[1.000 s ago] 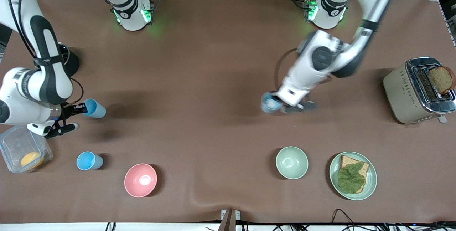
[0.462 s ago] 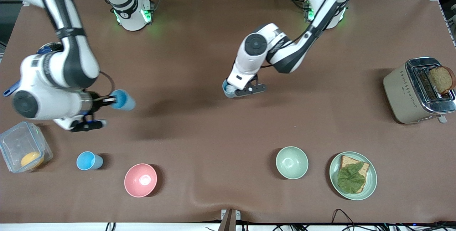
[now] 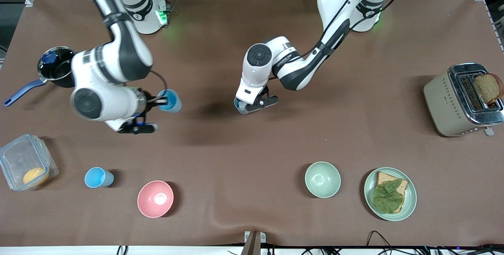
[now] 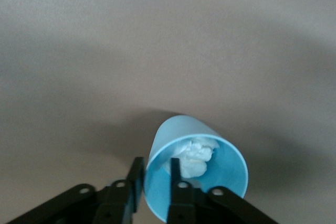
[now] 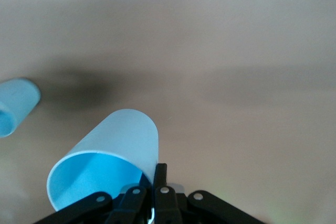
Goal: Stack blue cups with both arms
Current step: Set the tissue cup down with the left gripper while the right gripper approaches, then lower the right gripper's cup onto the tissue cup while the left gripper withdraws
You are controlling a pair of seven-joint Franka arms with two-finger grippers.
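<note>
My right gripper [image 3: 159, 102] is shut on the rim of a bright sky-blue cup [image 3: 170, 100] and holds it tilted over the table; in the right wrist view the fingers [image 5: 160, 179] pinch that cup's [image 5: 107, 163] wall. My left gripper [image 3: 247, 107] is opening at the rim of a paler blue cup [image 3: 239, 106], mostly hidden under the wrist, over the table's middle. In the left wrist view that cup [image 4: 197, 174] has a whitish crumpled lump inside. A third blue cup [image 3: 98, 177] stands upright on the table near the right arm's end.
A pink bowl [image 3: 155, 198], a pale green bowl [image 3: 322, 179] and a plate with bread and lettuce [image 3: 409, 204] sit near the front edge. A toaster [image 3: 441, 101] stands at the left arm's end. A clear box [image 3: 15, 156] and a dark pot [image 3: 55, 68] sit at the right arm's end.
Both arms have carried their cups toward the table's middle, so the two cups are much closer together. The dark pot has come into view. The third cup has not moved.
</note>
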